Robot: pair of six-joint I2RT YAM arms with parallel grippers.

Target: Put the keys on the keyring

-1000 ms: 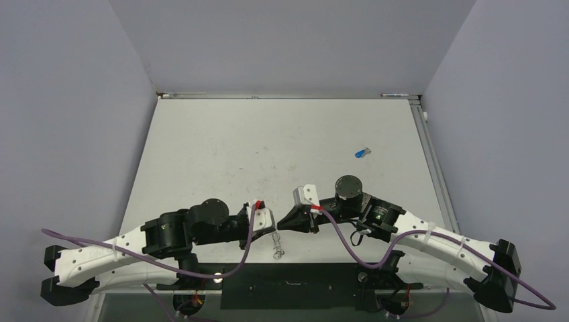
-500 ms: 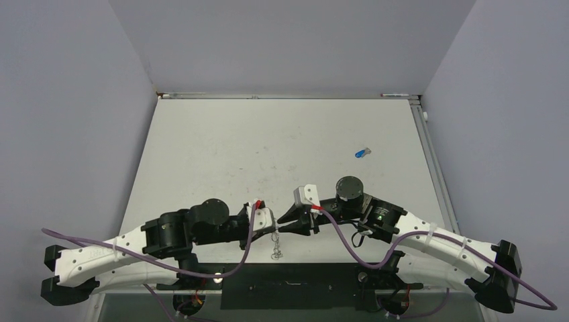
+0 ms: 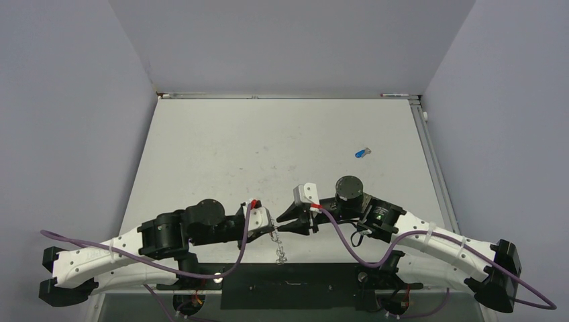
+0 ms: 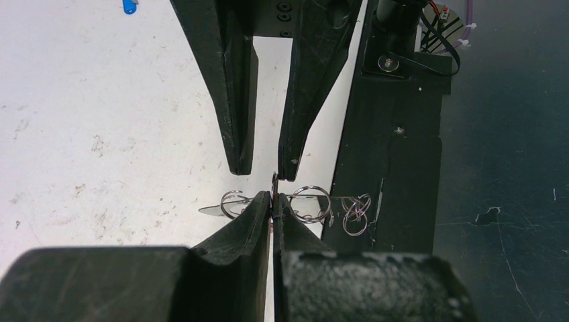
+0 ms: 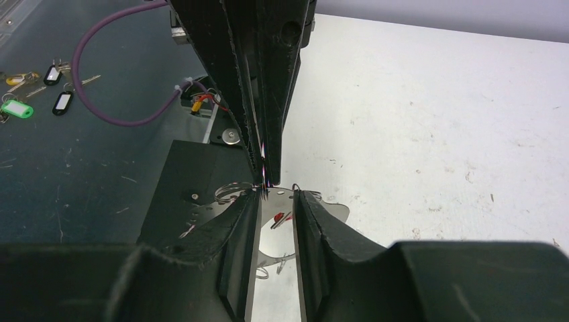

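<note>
The keyring (image 4: 312, 202) is thin silvery metal with small wire loops (image 4: 355, 216) along it. My left gripper (image 4: 273, 199) is shut on its rim, and it dangles below the jaws at the table's near edge (image 3: 278, 247). Facing it tip to tip, my right gripper (image 5: 276, 196) stands open, its fingers (image 4: 236, 144) on either side of the ring without gripping it. Between the right fingers a small red mark (image 5: 282, 218) shows on the metal; I cannot tell whether it is the red key. The blue key (image 3: 362, 153) lies far off at the right, also visible in the left wrist view (image 4: 129, 6).
The black mounting plate (image 4: 396, 154) lies just beyond the table edge under the ring. Several tagged keys (image 5: 16, 107) lie on the dark floor below. A purple cable (image 5: 114, 100) loops beside the left arm.
My right gripper has opened and let go of the ring, while my left gripper has shut on it. The left arm has hardly moved.
</note>
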